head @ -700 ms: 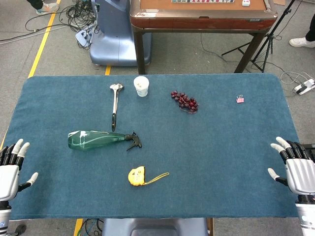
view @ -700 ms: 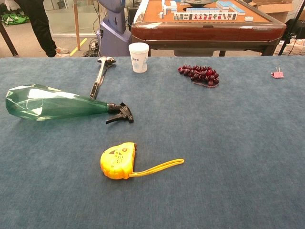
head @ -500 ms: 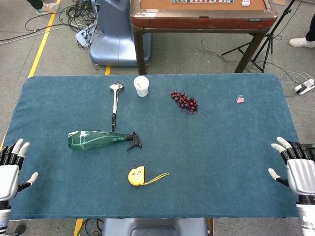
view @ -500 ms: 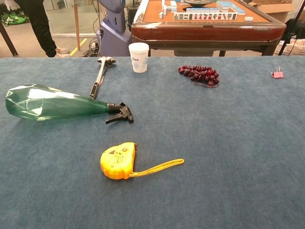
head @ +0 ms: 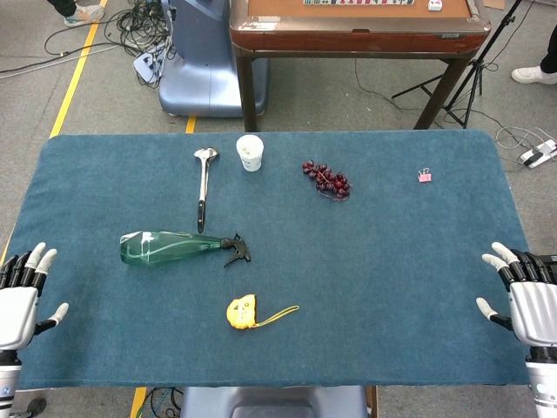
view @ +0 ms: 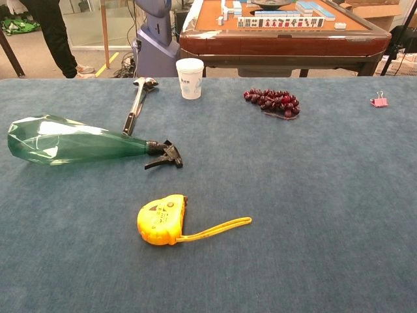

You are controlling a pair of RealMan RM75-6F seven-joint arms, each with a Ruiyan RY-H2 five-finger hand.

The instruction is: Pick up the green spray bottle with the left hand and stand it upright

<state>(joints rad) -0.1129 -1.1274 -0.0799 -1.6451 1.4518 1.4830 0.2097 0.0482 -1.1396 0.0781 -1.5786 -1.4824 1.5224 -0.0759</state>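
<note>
The green spray bottle (head: pixel 171 247) lies on its side on the blue table, its black trigger head (head: pixel 238 249) pointing right; the chest view shows the bottle (view: pixel 71 141) at the left, base leftmost. My left hand (head: pixel 19 300) hovers at the table's near-left corner, fingers spread, holding nothing, well left of and nearer than the bottle. At the near-right edge my right hand (head: pixel 529 300) is likewise open and empty. Neither hand shows in the chest view.
A metal ladle (head: pixel 204 185) lies just behind the bottle, with a white paper cup (head: pixel 250 152) beside it. Dark grapes (head: pixel 327 179) and a pink binder clip (head: pixel 425 175) sit farther right. A yellow tape measure (head: pixel 243 311) lies in front of the bottle.
Both hands have stayed about where they were. The bottle and other objects have not moved.
</note>
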